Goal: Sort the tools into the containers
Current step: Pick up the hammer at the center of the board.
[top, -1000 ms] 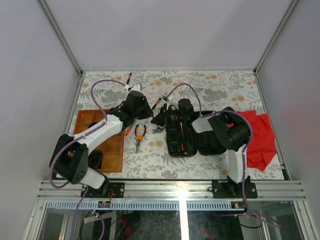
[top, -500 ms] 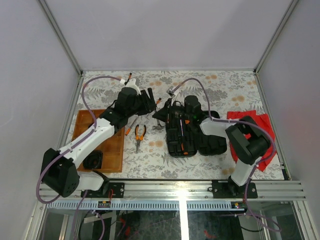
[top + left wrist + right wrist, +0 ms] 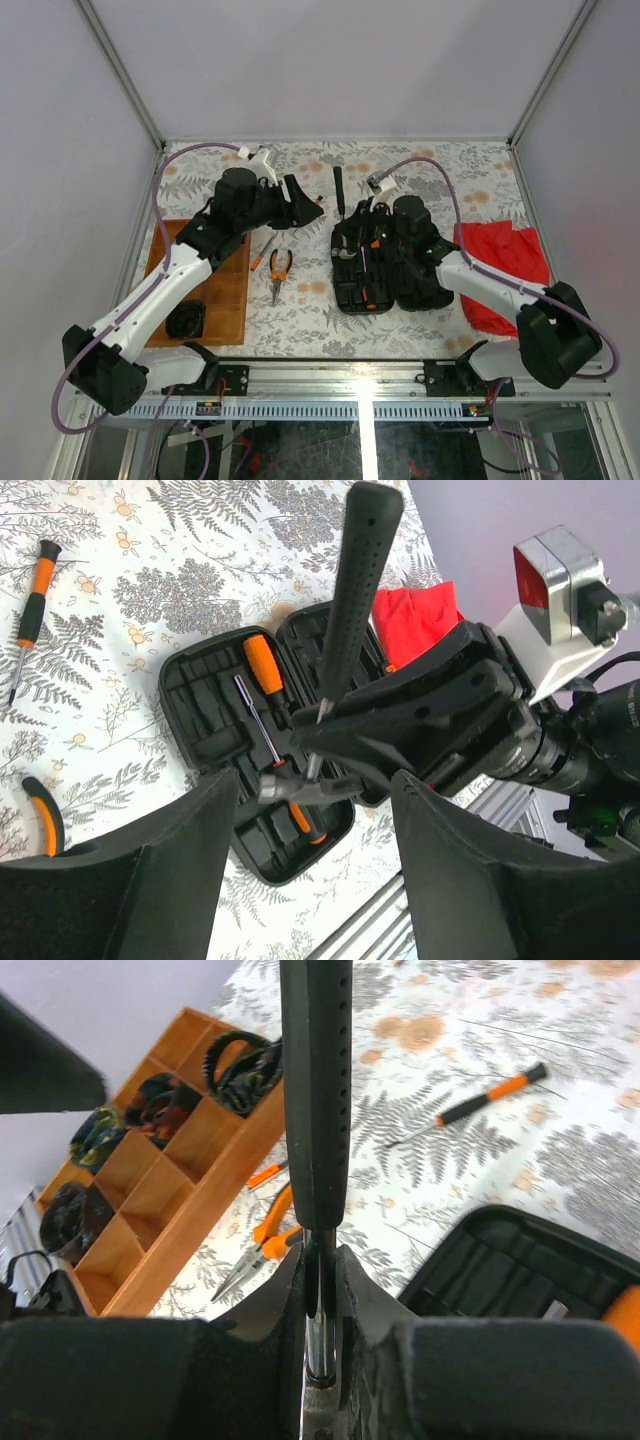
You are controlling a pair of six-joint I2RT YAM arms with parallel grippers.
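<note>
Left fingers: spread wide with nothing between them; in the overhead view they sit upper centre, just left of the hammer handle.
Right fingers: clamped on the hammer, gripping the steel shaft just below the black handle.
Hammer position: held over the far end of the open tool case; in the overhead view the handle points toward the top of the frame.
Tool case: centre of the bench, lid open flat, an orange-handled driver seated inside.
Wooden tray: left side of the overhead view; dark coiled items fill several compartments.
Pliers: flat on the bench between tray and case, orange handles.
Loose screwdriver: on the bench just beside the pliers, near the tray's edge.
Red cloth: right of the case, partly under the right arm.
</note>
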